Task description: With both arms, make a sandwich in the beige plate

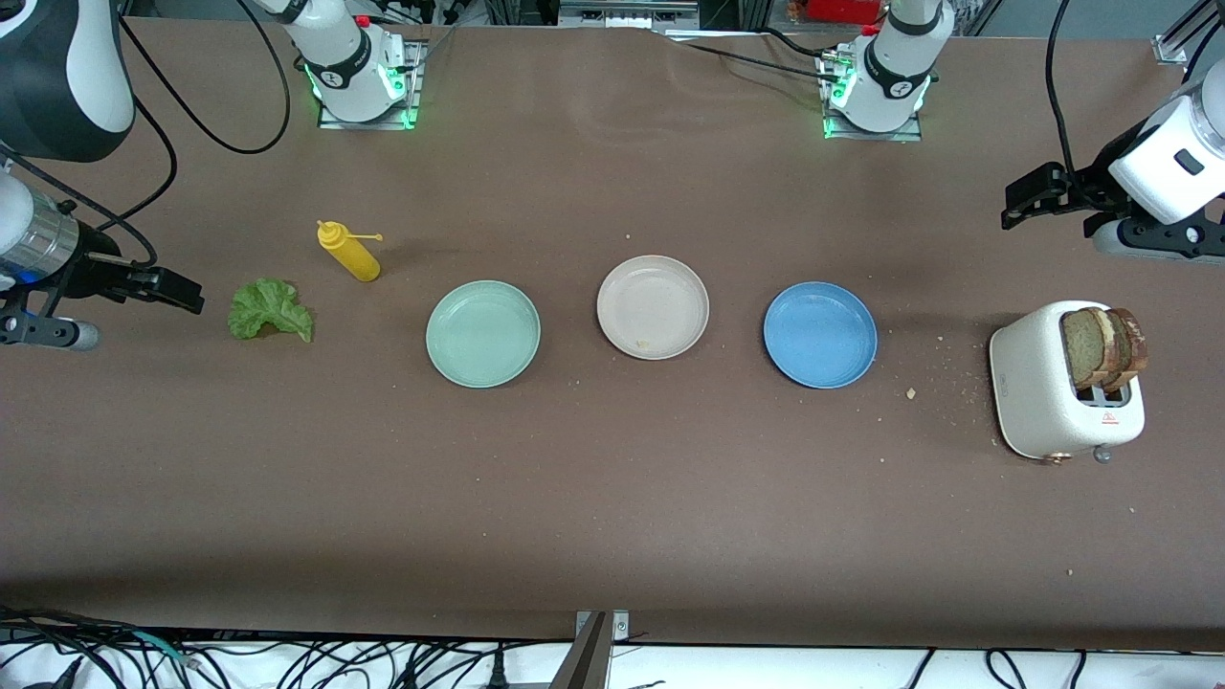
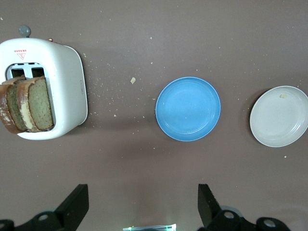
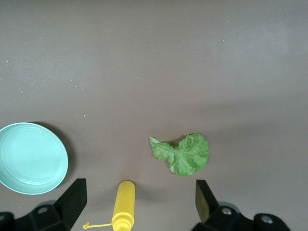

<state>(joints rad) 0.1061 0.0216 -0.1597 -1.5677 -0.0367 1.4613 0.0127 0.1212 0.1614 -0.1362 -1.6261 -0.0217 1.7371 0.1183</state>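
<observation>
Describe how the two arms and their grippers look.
Both arms are glossy white with black joint bands; their bases glow green and black cables trail off them. The left gripper and right gripper are black, two-fingered, with angular fingers. The right arm has a silver metal section near its wrist.

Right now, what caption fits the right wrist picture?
Open right claw hangs over the yellow bottle, lettuce leaf and mint-green plate.

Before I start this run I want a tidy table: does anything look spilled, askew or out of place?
Crumbs are scattered on the table between the blue plate and the toaster, whose two bread slices stick up leaning. A speck lies in the beige plate. The mustard bottle stands upright.
</observation>
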